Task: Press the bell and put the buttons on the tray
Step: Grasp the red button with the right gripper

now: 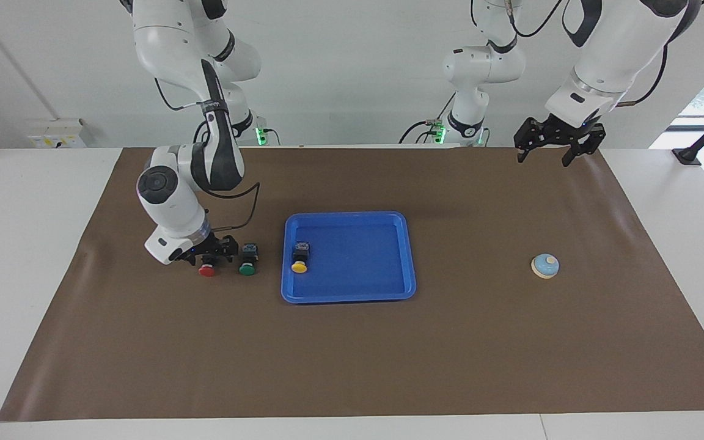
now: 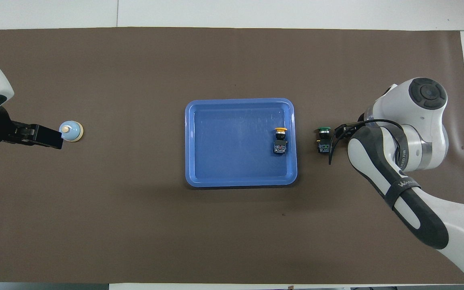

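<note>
— Where's the right gripper (image 1: 208, 255)?

— Down at the red button (image 1: 207, 269), fingers around its black body. The green button (image 1: 247, 266) sits just beside, on the mat (image 1: 352, 354).

— And the tray (image 1: 349, 296)?

— Mid-table, holding the yellow button (image 1: 299, 265).

— The bell (image 1: 545, 265)?

— Toward the left arm's end, alone. The left gripper (image 1: 550, 150) hangs high, fingers spread.

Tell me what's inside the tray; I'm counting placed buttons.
Only the yellow button lies in the tray, near its edge toward the right arm's end. Nothing covers the tray's floor in either view.
</note>
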